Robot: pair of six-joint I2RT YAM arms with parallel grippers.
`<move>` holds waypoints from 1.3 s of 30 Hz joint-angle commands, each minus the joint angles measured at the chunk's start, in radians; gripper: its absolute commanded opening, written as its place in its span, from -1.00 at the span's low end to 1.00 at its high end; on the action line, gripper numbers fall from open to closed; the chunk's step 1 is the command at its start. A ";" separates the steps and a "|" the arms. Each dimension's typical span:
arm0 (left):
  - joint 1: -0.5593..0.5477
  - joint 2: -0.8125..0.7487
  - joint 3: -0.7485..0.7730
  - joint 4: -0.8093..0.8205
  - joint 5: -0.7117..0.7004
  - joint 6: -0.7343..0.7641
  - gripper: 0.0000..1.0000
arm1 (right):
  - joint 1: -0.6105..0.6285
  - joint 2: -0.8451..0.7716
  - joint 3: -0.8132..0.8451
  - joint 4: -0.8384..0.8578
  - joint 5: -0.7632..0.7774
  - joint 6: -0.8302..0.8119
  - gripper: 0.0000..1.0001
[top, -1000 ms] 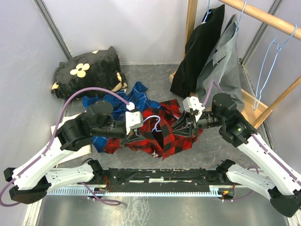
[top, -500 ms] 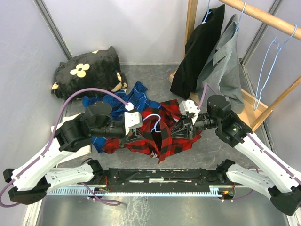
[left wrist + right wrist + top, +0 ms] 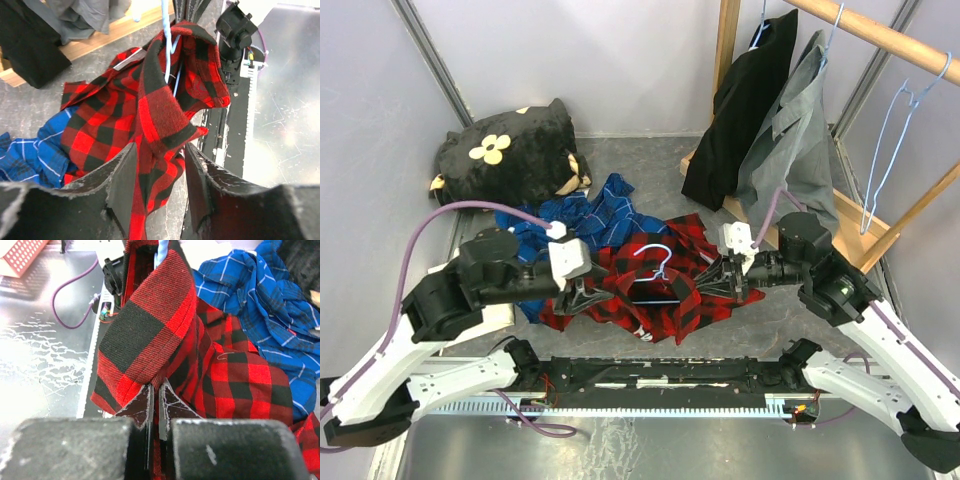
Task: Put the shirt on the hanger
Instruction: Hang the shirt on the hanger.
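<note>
Red-and-black plaid shirt [image 3: 150, 115], rumpled, pale-blue hanger [image 3: 166, 40] amid folds

hanger [image 3: 165, 35] mostly buried in shirt [image 3: 150, 115] folds, top cropped

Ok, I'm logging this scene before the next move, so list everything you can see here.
red-and-black buffalo-plaid flannel shirt: one, red and black, bunched mid-table between the grippers
thin light-blue wire hanger: one, light blue, hook sticking out of that shirt
blue plaid shirt with thin white lines: one, blue, crumpled behind the red shirt
black bundle with cream flower print: one, black, far left corner
black jacket: one, black, hanging on the rack
grey shirt: one, grey, hanging beside the jacket
empty wire hanger: at least one, light blue, on the rail
wooden clothes rack: one, light wood, far right
left gripper: one, black, open, plaid cloth between its fingers
right gripper: one, black, shut on the plaid shirt
</note>
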 commanded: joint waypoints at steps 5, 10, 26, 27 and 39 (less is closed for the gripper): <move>0.000 -0.035 0.021 0.022 -0.042 -0.060 0.21 | -0.005 -0.037 0.064 -0.021 0.021 -0.019 -1.00; 0.000 0.003 0.009 0.020 0.012 -0.053 0.51 | -0.005 -0.052 0.089 -0.017 0.012 -0.009 -1.00; 0.000 0.066 -0.018 0.019 0.075 0.006 0.18 | -0.004 -0.087 0.136 -0.025 -0.018 0.015 -1.00; 0.000 0.072 -0.016 0.019 0.074 0.010 0.09 | -0.004 -0.089 0.136 -0.022 -0.018 0.016 -1.00; 0.000 0.072 -0.012 0.021 0.020 0.017 -0.95 | -0.004 -0.097 0.193 -0.183 0.158 -0.097 -0.25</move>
